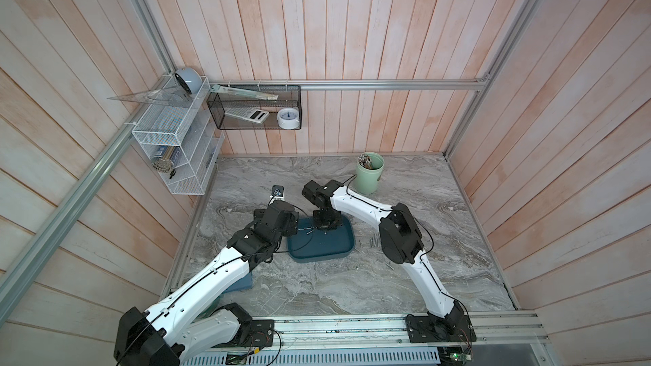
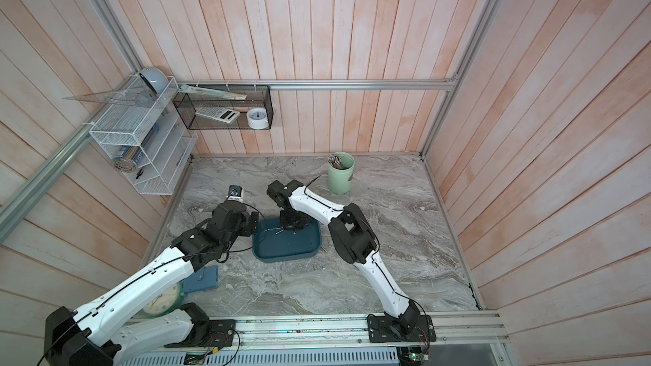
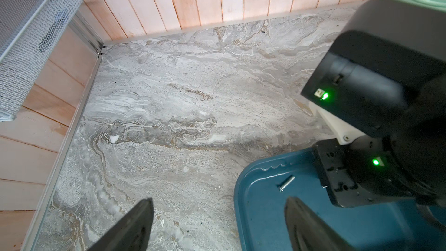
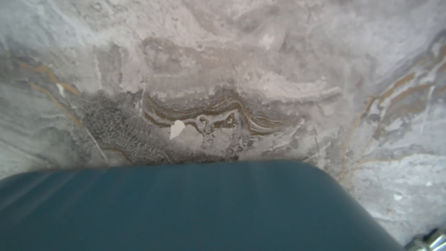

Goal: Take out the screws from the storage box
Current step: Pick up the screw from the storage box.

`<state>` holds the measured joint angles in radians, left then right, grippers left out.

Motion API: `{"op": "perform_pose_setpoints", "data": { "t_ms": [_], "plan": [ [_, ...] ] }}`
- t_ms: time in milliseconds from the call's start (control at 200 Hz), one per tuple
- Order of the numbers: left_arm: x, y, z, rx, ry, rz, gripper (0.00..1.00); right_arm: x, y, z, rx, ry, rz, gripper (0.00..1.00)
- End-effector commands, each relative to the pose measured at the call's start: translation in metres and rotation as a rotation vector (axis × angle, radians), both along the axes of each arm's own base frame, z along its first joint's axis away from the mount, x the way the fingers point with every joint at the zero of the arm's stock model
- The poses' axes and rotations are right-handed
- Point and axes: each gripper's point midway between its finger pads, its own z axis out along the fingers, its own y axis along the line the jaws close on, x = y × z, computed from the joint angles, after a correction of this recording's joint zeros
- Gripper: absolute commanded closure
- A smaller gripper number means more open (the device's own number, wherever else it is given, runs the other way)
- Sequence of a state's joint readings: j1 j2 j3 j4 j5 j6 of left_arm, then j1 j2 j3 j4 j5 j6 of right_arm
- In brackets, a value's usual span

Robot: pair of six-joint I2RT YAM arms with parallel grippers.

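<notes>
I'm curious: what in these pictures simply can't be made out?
- The right gripper: in both top views its own black wrist hides the jaws above the shallow dark teal plastic tray, so open, shut or holding something cannot be told.
- The small silver-grey metal screws on the grey marble table beside the tray: too small to count in a top view.
- Right wrist view: blurred, no gripper in frame.

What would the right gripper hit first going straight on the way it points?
Probably the storage box floor; the right gripper points down into its far end, with a screw close beside.
</notes>
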<state>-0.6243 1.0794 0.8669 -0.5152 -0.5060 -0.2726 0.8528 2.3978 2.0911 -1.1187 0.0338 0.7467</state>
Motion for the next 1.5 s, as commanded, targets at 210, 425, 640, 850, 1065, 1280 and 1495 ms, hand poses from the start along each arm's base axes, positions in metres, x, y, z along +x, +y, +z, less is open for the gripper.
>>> {"op": "perform_pose_setpoints", "data": {
  "t_ms": [210,425,640,850,1065,1280,1495],
  "plan": [
    [0.000,0.003,0.001,0.012,-0.019,0.004,0.09,-0.007,0.004,0.017,0.063,-0.017,-0.001,0.74],
    [0.000,0.003,0.000,0.014,-0.020,0.003,0.09,-0.012,-0.007,-0.002,-0.007,0.009,-0.007,0.74],
    [0.000,0.003,0.000,0.016,-0.020,0.004,0.09,-0.017,-0.020,-0.018,-0.065,0.031,-0.005,0.77],
    [0.000,0.003,-0.001,0.019,-0.016,0.004,0.10,-0.015,-0.022,-0.013,-0.046,0.015,-0.002,0.76],
    [0.000,0.004,-0.001,0.019,-0.017,0.005,0.09,-0.011,-0.031,-0.014,-0.053,0.028,-0.006,0.78],
    [0.000,0.003,0.001,0.015,-0.021,0.005,0.09,-0.015,-0.036,-0.020,-0.055,0.050,-0.004,0.81],
    [0.000,0.003,-0.001,0.015,-0.019,0.004,0.09,-0.022,-0.036,-0.030,-0.047,0.084,-0.001,0.82]
  ]
}}
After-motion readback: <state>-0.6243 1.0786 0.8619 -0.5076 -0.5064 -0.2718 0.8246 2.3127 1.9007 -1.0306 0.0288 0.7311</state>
